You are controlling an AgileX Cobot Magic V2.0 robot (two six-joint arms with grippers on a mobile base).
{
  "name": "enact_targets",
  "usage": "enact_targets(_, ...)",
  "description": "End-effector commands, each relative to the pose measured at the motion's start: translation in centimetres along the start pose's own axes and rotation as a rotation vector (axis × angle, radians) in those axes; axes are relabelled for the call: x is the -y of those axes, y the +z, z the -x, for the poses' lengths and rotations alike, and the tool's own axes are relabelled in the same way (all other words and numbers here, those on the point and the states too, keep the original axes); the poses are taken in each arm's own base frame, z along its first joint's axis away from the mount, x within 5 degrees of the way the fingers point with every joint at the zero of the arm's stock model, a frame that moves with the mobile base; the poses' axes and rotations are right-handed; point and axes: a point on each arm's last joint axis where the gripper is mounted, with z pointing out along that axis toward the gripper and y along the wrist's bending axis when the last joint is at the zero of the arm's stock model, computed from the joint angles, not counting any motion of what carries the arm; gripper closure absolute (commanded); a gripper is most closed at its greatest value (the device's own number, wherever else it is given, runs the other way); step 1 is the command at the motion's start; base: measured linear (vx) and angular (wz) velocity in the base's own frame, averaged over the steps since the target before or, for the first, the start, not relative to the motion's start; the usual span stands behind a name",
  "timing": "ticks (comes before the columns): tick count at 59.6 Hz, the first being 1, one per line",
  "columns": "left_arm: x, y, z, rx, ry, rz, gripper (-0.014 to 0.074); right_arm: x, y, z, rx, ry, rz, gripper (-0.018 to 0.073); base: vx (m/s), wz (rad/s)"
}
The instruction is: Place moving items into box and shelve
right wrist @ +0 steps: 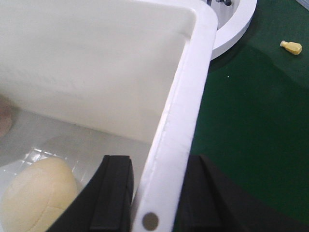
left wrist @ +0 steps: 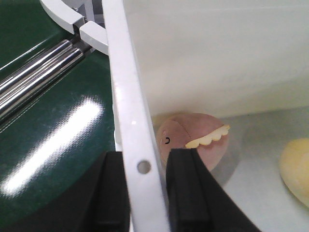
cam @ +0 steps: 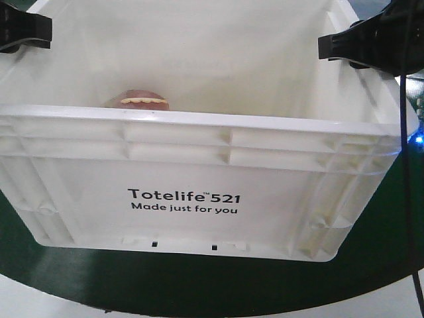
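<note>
bun (right wrist: 38,193) in box (cam: 199,119), pink toy (left wrist: 190,131) nearby

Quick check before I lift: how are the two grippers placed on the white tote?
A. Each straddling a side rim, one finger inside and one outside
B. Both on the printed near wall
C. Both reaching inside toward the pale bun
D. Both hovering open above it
A. In each wrist view, the left gripper and the right gripper have one black finger inside and one outside a side wall of the white tote, closed against it.
</note>
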Motion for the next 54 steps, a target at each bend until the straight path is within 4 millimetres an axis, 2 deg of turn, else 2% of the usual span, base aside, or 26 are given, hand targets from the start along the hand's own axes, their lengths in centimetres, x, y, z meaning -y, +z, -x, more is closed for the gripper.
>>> enact_targets(1, 1.70, -2.95, 2.14, 0.214, -0.048, -0.132, 0.0603, -0.81, -2.55, 2.60, 0.233, 0.034, 0.080, 0.0565, 0.00, 0.00)
enact_targets(54, 1.69, -2.93, 2.02, 0.201, -0.048, -0.131, 0.0603, -0.80, -2.48, 2.49, 0.221, 0.034, 0.079, 0.0565, 0.00, 0.00)
